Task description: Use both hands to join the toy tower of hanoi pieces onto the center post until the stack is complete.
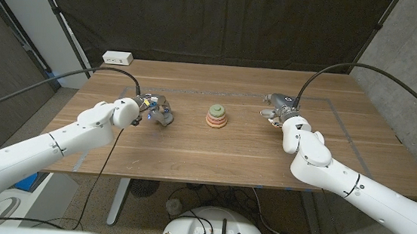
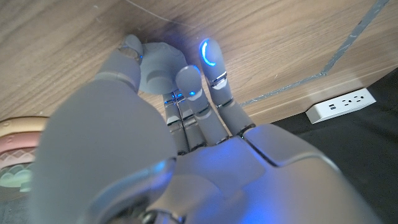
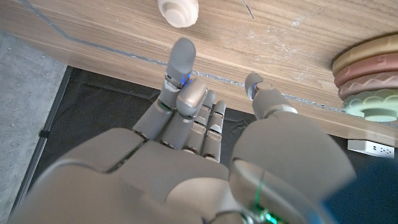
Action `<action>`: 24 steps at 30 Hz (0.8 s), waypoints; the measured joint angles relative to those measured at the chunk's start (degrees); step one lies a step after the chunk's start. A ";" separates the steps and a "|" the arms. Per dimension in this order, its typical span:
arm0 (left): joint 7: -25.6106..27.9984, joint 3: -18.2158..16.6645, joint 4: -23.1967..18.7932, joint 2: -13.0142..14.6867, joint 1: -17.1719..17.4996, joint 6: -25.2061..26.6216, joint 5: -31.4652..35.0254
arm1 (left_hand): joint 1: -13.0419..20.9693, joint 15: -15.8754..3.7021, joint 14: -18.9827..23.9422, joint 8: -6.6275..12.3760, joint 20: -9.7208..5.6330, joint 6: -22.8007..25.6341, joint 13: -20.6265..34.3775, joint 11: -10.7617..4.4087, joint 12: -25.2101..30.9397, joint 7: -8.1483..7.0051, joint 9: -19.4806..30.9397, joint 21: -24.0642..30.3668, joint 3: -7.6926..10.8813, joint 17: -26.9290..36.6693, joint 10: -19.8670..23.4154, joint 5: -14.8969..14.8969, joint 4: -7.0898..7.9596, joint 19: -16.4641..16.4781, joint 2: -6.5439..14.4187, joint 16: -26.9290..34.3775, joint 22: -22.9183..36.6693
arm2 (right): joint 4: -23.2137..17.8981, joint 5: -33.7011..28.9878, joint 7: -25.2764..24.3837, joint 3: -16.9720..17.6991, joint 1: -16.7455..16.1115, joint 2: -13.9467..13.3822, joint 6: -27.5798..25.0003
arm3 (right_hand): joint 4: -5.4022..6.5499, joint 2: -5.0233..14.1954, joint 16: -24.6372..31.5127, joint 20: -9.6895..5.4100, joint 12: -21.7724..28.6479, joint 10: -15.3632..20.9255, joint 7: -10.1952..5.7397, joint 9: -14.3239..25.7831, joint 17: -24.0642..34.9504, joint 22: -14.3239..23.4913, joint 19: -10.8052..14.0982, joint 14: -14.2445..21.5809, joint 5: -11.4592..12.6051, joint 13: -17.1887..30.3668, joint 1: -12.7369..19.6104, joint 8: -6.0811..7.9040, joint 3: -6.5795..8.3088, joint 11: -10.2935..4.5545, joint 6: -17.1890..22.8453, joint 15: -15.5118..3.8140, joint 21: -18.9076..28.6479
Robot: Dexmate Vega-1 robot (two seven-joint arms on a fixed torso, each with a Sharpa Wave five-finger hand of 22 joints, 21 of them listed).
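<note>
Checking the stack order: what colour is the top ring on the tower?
Pale green top ring, clearest in the right wrist view.

- Head view: even, soft overhead light on the wooden table (image 1: 213, 151); short faint shadows, straight lines bowing at the picture's edges.
- Left wrist view: left hand (image 2: 155, 143) close and blurred, blue glow on its fingertips (image 2: 210, 53).
- Right wrist view: right hand (image 3: 186, 155) soft-focused, evenly lit.

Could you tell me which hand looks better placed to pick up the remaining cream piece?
Right, probably. The right hand has the cream piece just beyond its fingers, while the left hand sits across the stack.
</note>
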 measured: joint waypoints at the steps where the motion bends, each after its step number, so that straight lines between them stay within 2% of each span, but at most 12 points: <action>1: -0.11 0.00 0.00 0.00 0.00 0.06 0.05 | -0.04 0.00 0.00 0.00 0.00 0.16 0.00 0.00 0.00 -0.01 0.00 0.00 0.00 0.06 0.01 0.00 0.00 0.00 0.04 0.00 0.03 | -0.05 0.00 0.00 0.01 -0.02 0.00 0.00 | 0.00 0.00 0.00 0.00 0.00 0.00 0.00 0.00 0.00 0.00 0.00 0.00 0.00 0.05 0.00 0.00 0.00 0.00 0.00 0.00 0.00; 16: -2.62 -0.86 -3.29 1.06 -0.73 2.19 0.24 | -0.34 0.11 -0.56 -0.21 0.00 0.32 0.03 -0.25 -0.53 -0.17 0.23 -0.23 0.23 0.06 0.60 -0.02 -0.08 0.00 0.33 -1.00 -0.13 | -0.52 -0.35 -0.11 0.27 -0.29 -0.11 -0.28 | 0.00 0.01 0.00 0.00 0.00 0.20 0.00 0.00 0.00 0.00 0.01 0.00 0.00 0.05 -0.01 0.00 0.00 0.21 0.00 0.00 0.00; 24: -3.06 -2.41 -6.41 2.32 -0.30 3.12 -0.27 | -0.34 0.11 -0.56 -0.43 0.00 0.54 0.05 -0.34 -0.87 -0.40 0.13 -0.23 0.23 0.06 0.68 0.21 -0.08 0.00 0.32 -1.20 -0.13 | -0.56 -0.36 -0.21 0.44 -0.44 -0.12 -0.34 | 0.00 0.23 0.00 0.00 0.00 0.20 0.00 -0.01 -0.01 0.01 0.01 0.01 0.25 0.04 -0.23 0.00 0.00 0.21 0.00 0.00 0.00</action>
